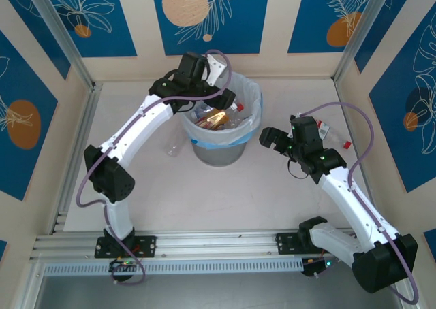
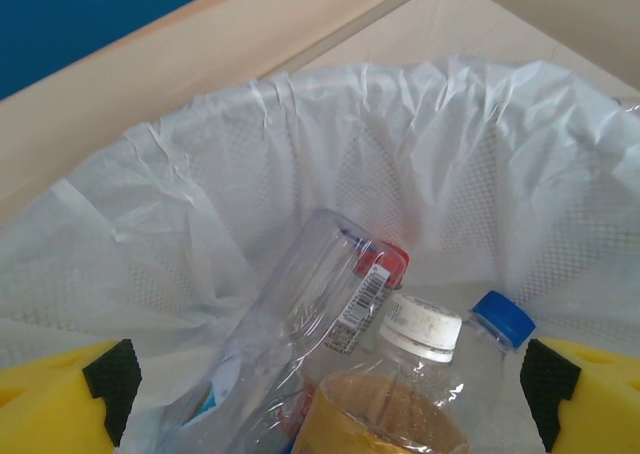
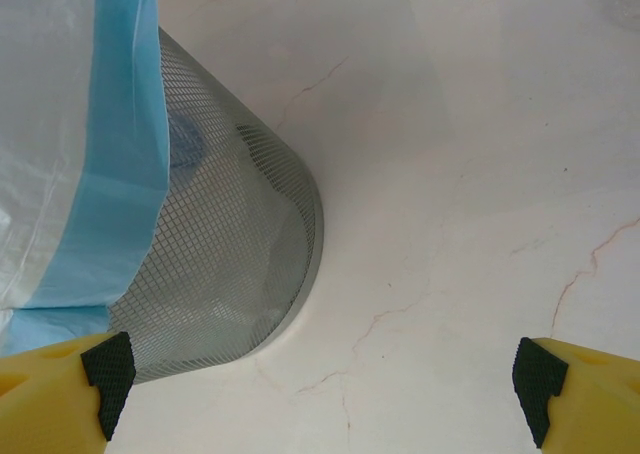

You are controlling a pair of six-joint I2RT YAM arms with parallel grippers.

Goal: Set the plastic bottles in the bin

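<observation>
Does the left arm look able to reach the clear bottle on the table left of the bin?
Likely yes: the clear bottle lies on bare table beside the bin, with the left gripper open over the bin nearby.

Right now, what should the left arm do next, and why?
Probably lift the left gripper away from the bin and swing it toward the clear bottle on the table beside it. Its jaws stand open and empty over the bin, where bottles already lie, so that drop looks done, and that clear bottle is nearest this arm.
</observation>
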